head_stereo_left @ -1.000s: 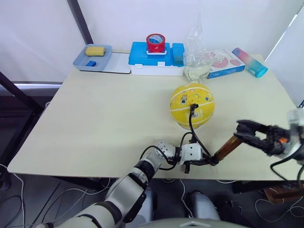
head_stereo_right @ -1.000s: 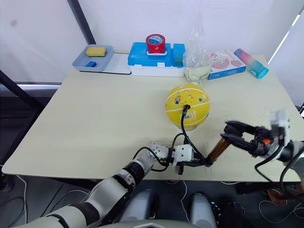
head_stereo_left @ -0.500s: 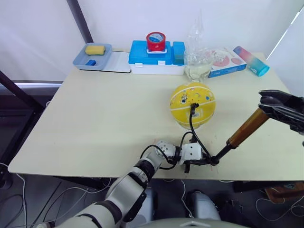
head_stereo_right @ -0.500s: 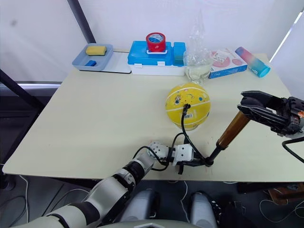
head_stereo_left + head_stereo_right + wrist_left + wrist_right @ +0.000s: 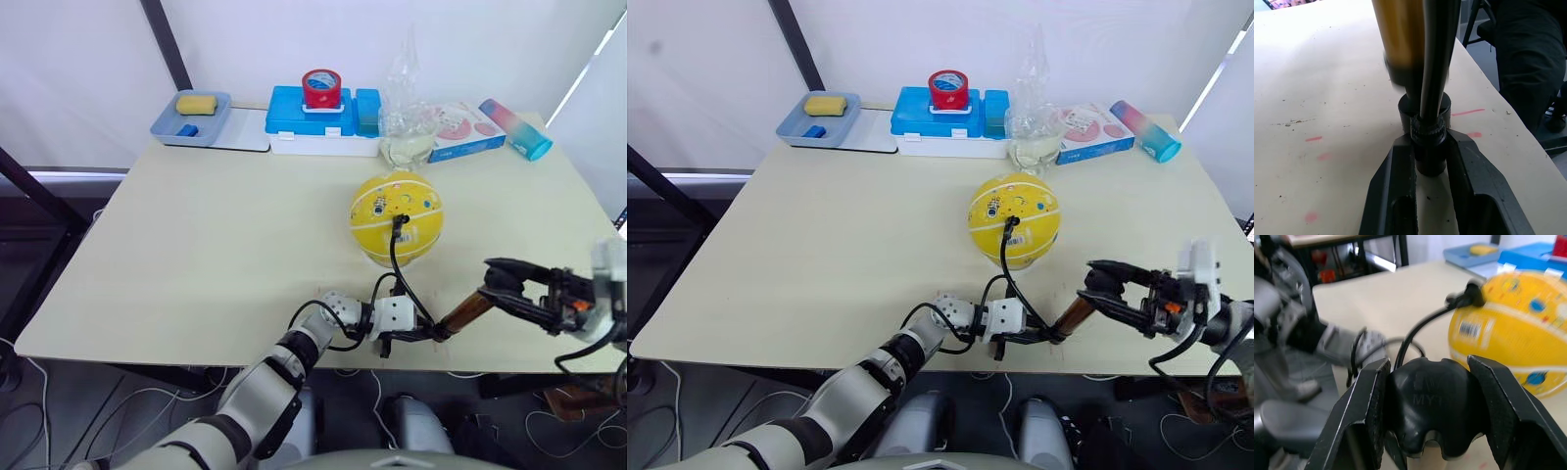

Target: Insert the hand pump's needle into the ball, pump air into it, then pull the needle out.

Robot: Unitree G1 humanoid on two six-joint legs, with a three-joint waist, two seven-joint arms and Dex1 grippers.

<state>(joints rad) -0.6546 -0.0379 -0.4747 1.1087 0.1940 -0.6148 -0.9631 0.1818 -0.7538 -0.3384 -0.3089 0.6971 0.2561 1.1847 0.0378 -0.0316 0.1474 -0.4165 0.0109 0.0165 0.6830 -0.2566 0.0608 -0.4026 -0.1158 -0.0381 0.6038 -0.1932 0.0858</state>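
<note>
Moved: right gripper (image 5: 1095, 285) pushed the pump handle (image 5: 1434, 401) back down.
Fingers: right clamped on handle; left gripper (image 5: 1431, 161) clamped on hand pump (image 5: 464, 309) base.
Risk: a hard push may yank the needle (image 5: 401, 221) from the ball (image 5: 397, 218).

The ball (image 5: 397, 217) is sitting on the table (image 5: 216, 245), right of centre. The pump (image 5: 462, 313) is being held tilted near the front edge, in front of the ball, its hose (image 5: 396, 264) running back up to the ball. Left of the pump's base the left gripper (image 5: 423, 333) is resting; the right gripper (image 5: 497, 276) is sitting at its right end. A tray (image 5: 192, 117), box (image 5: 321, 122), roll (image 5: 320, 88), bag (image 5: 408, 122), carton (image 5: 460, 129) and bottle (image 5: 515, 127) are lining the back edge, the roll on the box.
</note>
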